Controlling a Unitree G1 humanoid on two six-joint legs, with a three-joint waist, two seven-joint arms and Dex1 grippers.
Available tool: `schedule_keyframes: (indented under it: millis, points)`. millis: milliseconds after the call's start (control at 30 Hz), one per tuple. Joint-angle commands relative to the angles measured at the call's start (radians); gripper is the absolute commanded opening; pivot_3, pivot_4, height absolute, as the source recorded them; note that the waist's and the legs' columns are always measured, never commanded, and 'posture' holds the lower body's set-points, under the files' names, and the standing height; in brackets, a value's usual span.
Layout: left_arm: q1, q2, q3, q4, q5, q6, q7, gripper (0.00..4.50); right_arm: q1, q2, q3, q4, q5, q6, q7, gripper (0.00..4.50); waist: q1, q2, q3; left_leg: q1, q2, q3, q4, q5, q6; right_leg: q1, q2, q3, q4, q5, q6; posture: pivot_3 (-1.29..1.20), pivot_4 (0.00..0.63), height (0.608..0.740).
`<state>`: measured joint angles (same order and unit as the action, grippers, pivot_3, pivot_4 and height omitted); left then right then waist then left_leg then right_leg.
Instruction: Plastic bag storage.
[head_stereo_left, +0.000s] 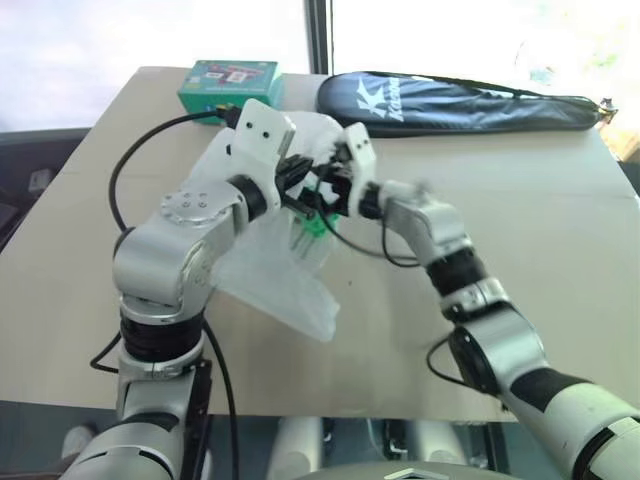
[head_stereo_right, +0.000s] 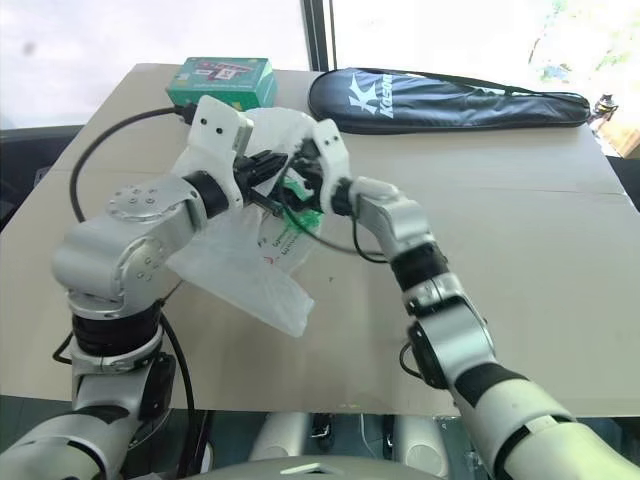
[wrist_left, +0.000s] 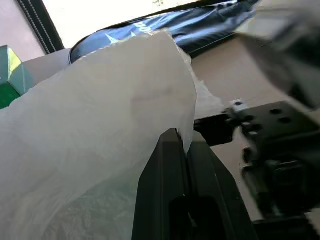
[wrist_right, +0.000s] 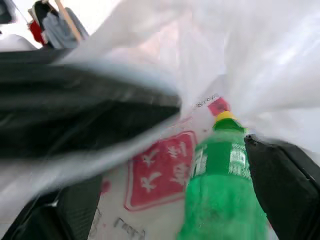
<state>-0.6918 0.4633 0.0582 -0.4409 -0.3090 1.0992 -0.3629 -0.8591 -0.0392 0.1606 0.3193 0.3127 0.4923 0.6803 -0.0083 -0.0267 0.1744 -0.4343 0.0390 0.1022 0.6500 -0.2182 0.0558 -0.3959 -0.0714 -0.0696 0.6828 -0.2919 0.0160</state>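
Note:
The plastic bag (head_stereo_left: 278, 280) is thin, translucent and white, with red print and a green bottle inside it. It hangs above the table, its lower end trailing toward the near edge. My left gripper (head_stereo_left: 297, 180) is shut on the bag's upper edge, and the left wrist view shows the film pinched between its black fingers (wrist_left: 172, 165). Close beside it on the right is my right gripper (head_stereo_left: 338, 178), open and facing the bag. Its two fingers (wrist_right: 282, 185) stand wide apart with the bag's film in front of them.
A green box (head_stereo_left: 228, 86) sits at the far left of the beige table (head_stereo_left: 520, 230). A long black racket cover (head_stereo_left: 450, 102) lies along the far edge. A black cable (head_stereo_left: 130, 160) loops from my left arm over the table.

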Motion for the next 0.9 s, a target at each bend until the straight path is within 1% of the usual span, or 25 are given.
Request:
schedule_keyframes:
  millis: [33, 100, 167, 233, 300, 367, 467, 567, 700, 767, 800, 833, 867, 900]
  points:
    - [-0.007, -0.016, 0.044, 0.032, -0.022, -0.092, -0.019, 0.0, 0.121, -0.064, 0.028, -0.338, 0.028, -0.008, 0.05, 4.47, -0.002, 0.0, 0.0, 0.0, 0.0, 0.0, 0.0, 0.0, 0.0, 0.0, 0.0, 0.0, 0.0, 0.0, 0.0, 0.0, 0.15, 0.74]
    - [-0.007, -0.04, 0.065, 0.067, -0.051, -0.135, -0.04, 0.0, 0.192, -0.111, 0.01, -0.477, 0.043, 0.0, 0.041, 4.47, -0.005, 0.0, 0.0, 0.001, 0.001, 0.0, 0.0, 0.0, 0.0, 0.0, 0.001, 0.0, 0.001, 0.0, 0.0, 0.0, 0.15, 0.74]
    - [0.0, -0.049, 0.075, 0.096, -0.068, -0.196, -0.068, 0.0, 0.24, -0.172, 0.019, -0.556, -0.019, -0.04, 0.02, 4.47, -0.005, 0.0, 0.0, 0.001, 0.001, 0.001, 0.0, 0.0, 0.0, 0.0, 0.001, 0.001, 0.002, 0.0, 0.0, 0.0, 0.15, 0.74]
    - [0.004, -0.051, 0.087, 0.118, -0.091, -0.216, -0.091, 0.0, 0.261, -0.213, 0.032, -0.579, -0.063, -0.017, -0.014, 4.47, -0.006, 0.0, 0.0, 0.002, 0.001, 0.001, 0.002, 0.0, 0.0, 0.0, 0.001, 0.001, 0.003, 0.0, 0.0, 0.0, 0.15, 0.74]
    - [0.004, -0.044, 0.096, 0.129, -0.109, -0.221, -0.103, 0.0, 0.256, -0.215, 0.045, -0.542, -0.146, -0.033, -0.1, 4.47, -0.007, 0.0, 0.0, 0.003, 0.001, 0.002, 0.003, 0.0, 0.0, 0.0, 0.001, 0.002, 0.006, 0.0, 0.0, 0.0, 0.15, 0.74]
    - [0.008, -0.034, 0.108, 0.129, -0.136, -0.216, -0.125, 0.0, 0.226, -0.173, 0.04, -0.452, -0.185, -0.03, -0.182, 4.47, -0.008, 0.0, 0.0, 0.004, 0.001, 0.002, 0.003, 0.0, 0.0, 0.0, 0.001, 0.002, 0.008, 0.0, 0.0, 0.0, 0.15, 0.74]
    - [0.016, -0.022, 0.133, 0.12, -0.177, -0.193, -0.137, 0.0, 0.161, -0.093, 0.019, -0.324, -0.182, -0.028, -0.231, 4.47, -0.008, 0.0, 0.0, 0.004, 0.001, 0.002, 0.003, 0.001, -0.001, 0.0, 0.001, 0.002, 0.01, 0.0, 0.0, 0.0, 0.15, 0.74]
    - [0.014, -0.022, 0.18, 0.125, -0.237, -0.142, -0.127, 0.0, 0.066, -0.028, 0.015, -0.146, -0.205, -0.099, -0.264, 4.47, -0.009, 0.0, 0.0, 0.004, 0.001, 0.002, 0.004, 0.001, -0.001, -0.001, 0.001, 0.003, 0.01, 0.0, 0.0, 0.0, 0.15, 0.74]
    - [0.028, 0.009, 0.172, 0.118, -0.249, -0.138, -0.133, 0.0, -0.061, 0.029, -0.012, 0.094, -0.217, -0.203, -0.294, 4.47, -0.008, 0.0, 0.0, 0.003, 0.001, 0.002, 0.004, 0.001, -0.001, -0.001, 0.001, 0.002, 0.009, 0.0, 0.0, 0.0, 0.15, 0.74]
    - [0.035, 0.015, 0.174, 0.108, -0.255, -0.138, -0.124, 0.0, -0.124, 0.033, -0.035, 0.253, -0.229, -0.269, -0.314, 3.96, -0.005, 0.0, 0.0, 0.003, 0.0, 0.001, 0.004, 0.001, -0.001, 0.0, 0.001, 0.001, 0.009, 0.0, 0.0, 0.0, 0.15, 0.74]
    - [0.038, 0.016, 0.176, 0.102, -0.259, -0.136, -0.121, 0.0, -0.141, 0.029, -0.043, 0.3, -0.228, -0.294, -0.312, 3.75, -0.005, 0.0, 0.0, 0.003, 0.0, 0.001, 0.004, 0.001, -0.001, 0.0, 0.0, 0.001, 0.009, 0.0, 0.0, 0.0, 0.15, 0.74]
    - [0.041, 0.017, 0.176, 0.098, -0.261, -0.135, -0.118, 0.0, -0.153, 0.023, -0.049, 0.333, -0.231, -0.315, -0.314, 3.42, -0.004, 0.0, 0.0, 0.003, 0.0, 0.001, 0.004, 0.001, -0.001, 0.0, 0.0, 0.001, 0.009, 0.0, 0.0, 0.0, 0.15, 0.74]
    - [0.049, 0.022, 0.176, 0.092, -0.264, -0.137, -0.118, 0.0, -0.16, 0.016, -0.058, 0.347, -0.23, -0.324, -0.313, 2.9, -0.004, 0.0, 0.0, 0.003, 0.0, 0.001, 0.004, 0.001, -0.001, 0.0, 0.0, 0.001, 0.008, 0.0, 0.0, 0.0, 0.15, 0.74]
    - [0.054, 0.026, 0.175, 0.089, -0.265, -0.138, -0.117, 0.0, -0.166, 0.012, -0.064, 0.36, -0.232, -0.334, -0.313, 2.5, -0.005, 0.0, 0.0, 0.003, 0.0, 0.001, 0.004, 0.001, -0.001, 0.0, 0.0, 0.001, 0.008, 0.0, 0.0, 0.0, 0.15, 0.74]
